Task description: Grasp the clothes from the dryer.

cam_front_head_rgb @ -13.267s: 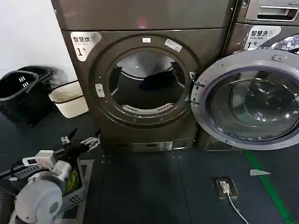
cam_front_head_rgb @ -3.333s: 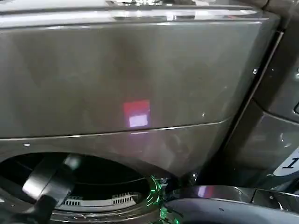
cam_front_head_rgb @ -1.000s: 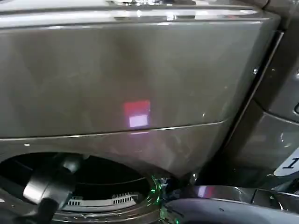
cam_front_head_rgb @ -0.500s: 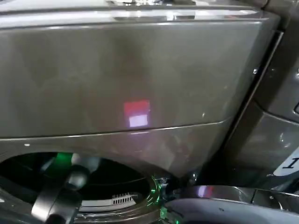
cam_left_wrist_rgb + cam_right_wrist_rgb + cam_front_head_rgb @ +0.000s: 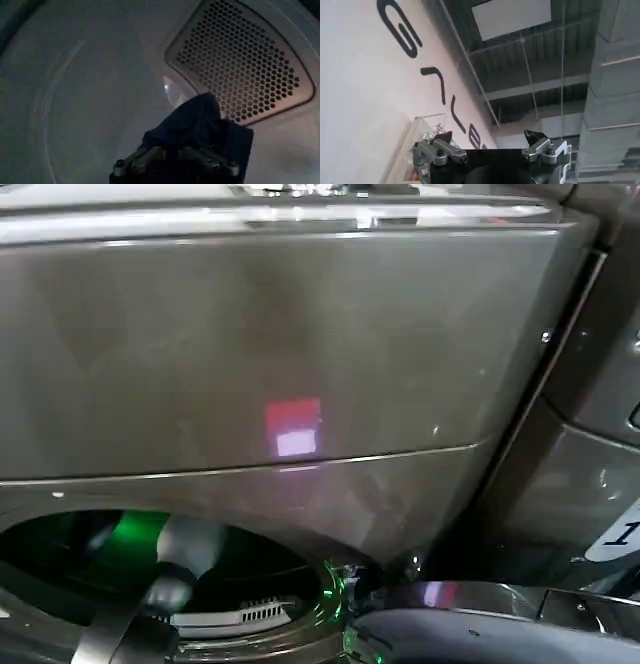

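The left arm reaches in through the round door hole of the dryer, and a green light glows on the drum wall beside it. Inside the drum, the left gripper has its two fingers pressed together on a dark cloth. The cloth sticks up from between the fingers in a soft, folded lump, just in front of the metal plate full of little holes on the back wall of the drum. It looks to me like a small, light piece of clothing, floppy and not stiff at all, so it should bend and hang down when it is lifted. It will not break, but I think it could slide out if only a thin edge is pinched. A thick bunch in the middle of the cloth looks like the best place to hold. The loose end could also catch on the rim of the door hole on the way out. The right gripper is up high, away from the dryer, pointing at the ceiling, with its fingers spread wide and nothing in them.
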Action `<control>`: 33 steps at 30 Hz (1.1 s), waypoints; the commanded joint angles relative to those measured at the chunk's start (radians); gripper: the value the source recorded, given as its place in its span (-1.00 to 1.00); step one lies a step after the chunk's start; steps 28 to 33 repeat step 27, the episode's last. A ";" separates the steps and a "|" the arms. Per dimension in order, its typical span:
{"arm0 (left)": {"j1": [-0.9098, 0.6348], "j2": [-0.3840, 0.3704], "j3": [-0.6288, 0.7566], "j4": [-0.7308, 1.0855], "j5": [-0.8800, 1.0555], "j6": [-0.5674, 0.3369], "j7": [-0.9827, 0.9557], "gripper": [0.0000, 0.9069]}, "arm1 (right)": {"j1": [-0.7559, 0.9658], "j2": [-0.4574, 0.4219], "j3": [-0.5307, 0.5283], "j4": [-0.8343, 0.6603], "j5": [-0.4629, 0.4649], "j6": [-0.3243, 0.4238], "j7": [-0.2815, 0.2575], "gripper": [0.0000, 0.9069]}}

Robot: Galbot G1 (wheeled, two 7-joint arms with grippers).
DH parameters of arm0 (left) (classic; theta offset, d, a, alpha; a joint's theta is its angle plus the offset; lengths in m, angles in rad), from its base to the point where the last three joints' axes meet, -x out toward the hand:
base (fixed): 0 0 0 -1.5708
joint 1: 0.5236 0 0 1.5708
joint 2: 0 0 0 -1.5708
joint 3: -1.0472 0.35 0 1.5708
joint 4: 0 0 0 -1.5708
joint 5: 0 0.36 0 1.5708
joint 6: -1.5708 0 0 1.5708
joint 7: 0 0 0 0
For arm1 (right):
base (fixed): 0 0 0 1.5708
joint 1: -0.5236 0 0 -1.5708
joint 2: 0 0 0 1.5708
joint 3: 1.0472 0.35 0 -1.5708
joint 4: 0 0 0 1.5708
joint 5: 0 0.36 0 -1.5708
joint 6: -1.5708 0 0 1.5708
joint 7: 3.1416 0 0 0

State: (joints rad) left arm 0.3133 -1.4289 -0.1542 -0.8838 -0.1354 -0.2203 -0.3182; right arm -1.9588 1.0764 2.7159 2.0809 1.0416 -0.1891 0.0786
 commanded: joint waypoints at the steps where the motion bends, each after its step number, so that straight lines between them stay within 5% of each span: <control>1: 0.013 -0.001 0.001 -0.027 -0.006 -0.005 -0.030 -1.00 | 0.000 0.001 0.002 0.001 0.008 0.006 0.003 1.00; 33: 0.022 0.003 -0.004 -0.047 -0.015 -0.005 -0.026 -1.00 | -0.009 0.002 0.031 0.001 0.022 -0.022 -0.001 1.00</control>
